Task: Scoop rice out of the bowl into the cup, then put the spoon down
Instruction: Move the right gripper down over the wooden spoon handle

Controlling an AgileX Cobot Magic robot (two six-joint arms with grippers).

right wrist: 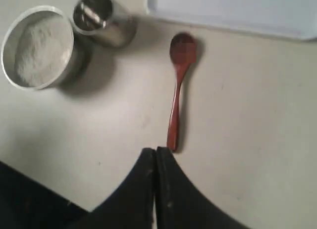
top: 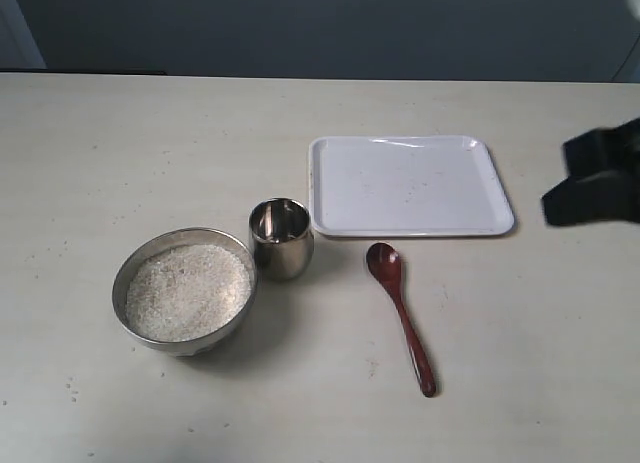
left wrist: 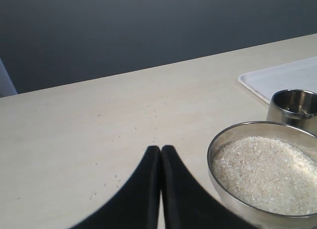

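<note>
A dark blue-grey wall runs behind the far edge of a pale, matte table (top: 120, 143). Left of the middle and toward the near edge stands the dull metal bowl (top: 117, 293), filled almost to its rim with rice (top: 188, 291). The small shiny steel cup (top: 281, 245) stands at the bowl's far-right side, touching it or just beside it; which cannot be told. An empty white plastic tray (top: 410, 188) lies right of centre, toward the far edge. The dark red wooden spoon (top: 400, 313) lies flat between the tray and the near edge, with its head toward the tray and its handle toward the near edge. Nothing holds the spoon. The right gripper (right wrist: 156, 151) has its fingers pressed together on nothing and shows as a dark shape by the right edge of the table, with the handle's end ahead of its tips. The left gripper (left wrist: 160, 149) is likewise closed and empty, near the bowl on its left side. The pickup looks the riskiest step. The handle is thin, glossy and flat on the table, so fingers that open too little or come down off-centre could skid it away or flip it. The cup's mouth is narrow and sits close to the bowl, so a full spoon could spill grains or tip the cup over.
</note>
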